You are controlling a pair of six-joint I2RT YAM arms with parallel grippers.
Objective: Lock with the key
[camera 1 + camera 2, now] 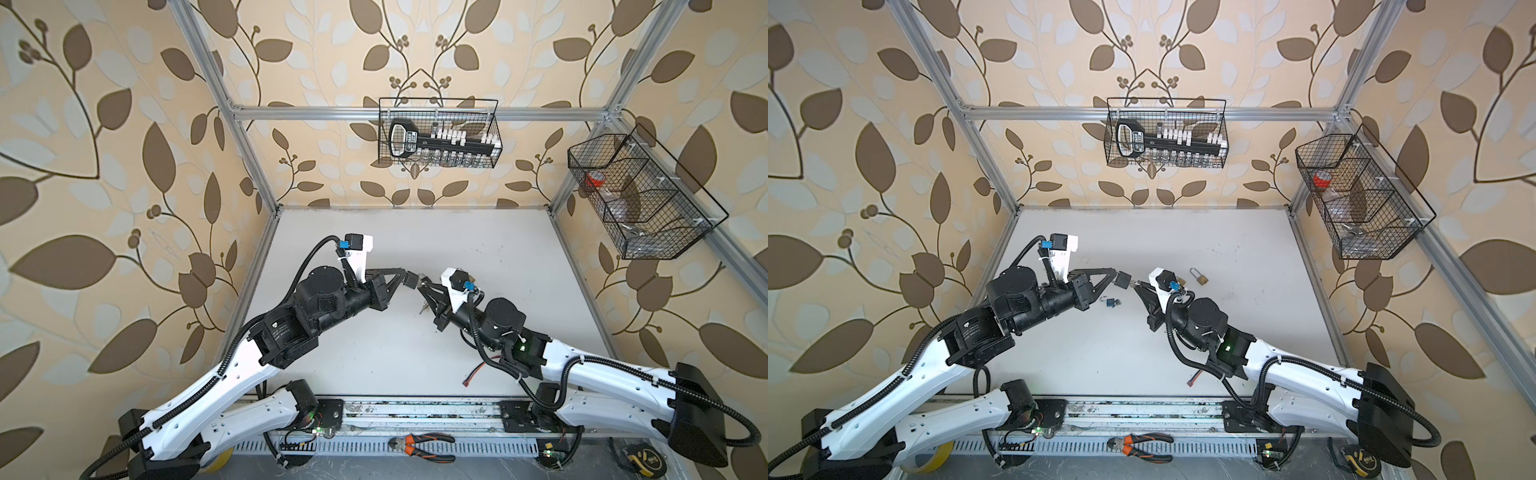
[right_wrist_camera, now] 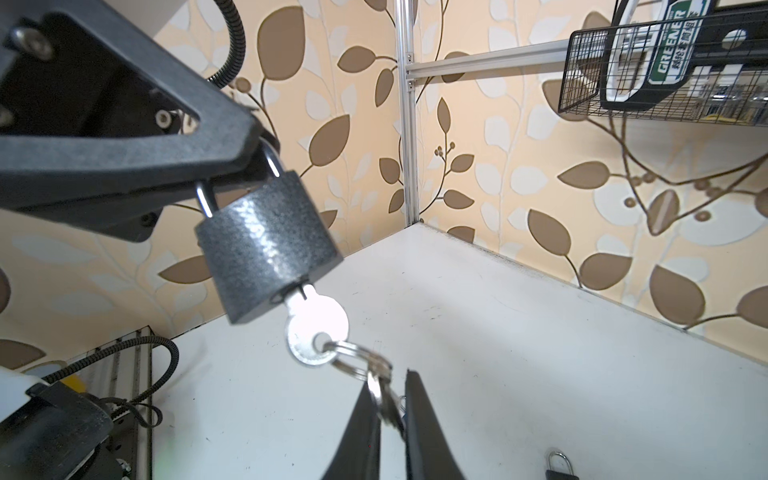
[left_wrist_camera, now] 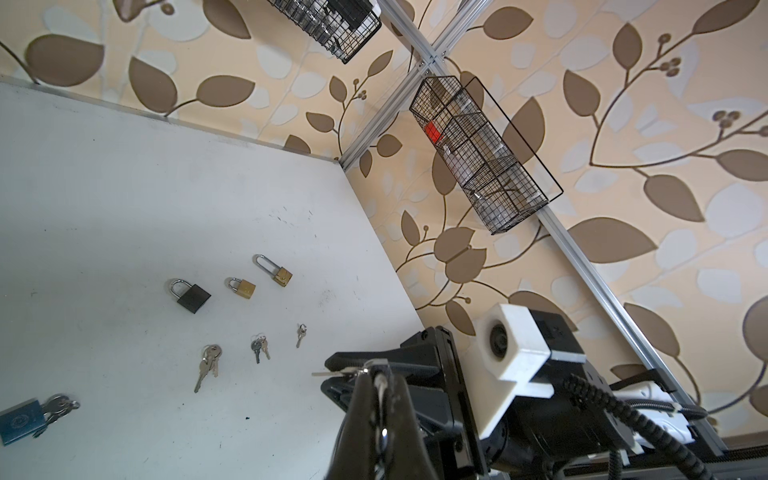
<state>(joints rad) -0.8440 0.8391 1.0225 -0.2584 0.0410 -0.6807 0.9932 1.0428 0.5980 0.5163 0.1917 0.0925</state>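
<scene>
the left gripper (image 2: pixel 249 160) is clenched on the shackle of the dark grey padlock (image 2: pixel 266 245), holding it in the air above the white table (image 2: pixel 540 353). the key (image 2: pixel 318 328) sits in the keyhole at the padlock's base, and its ring (image 2: pixel 359 357) hangs toward the right gripper (image 2: pixel 388 380). that gripper's fingers (image 2: pixel 419 419) stand narrowly apart around a 2nd key (image 2: pixel 384 401) on the ring; whether they pinch it cannot be told.
</scene>
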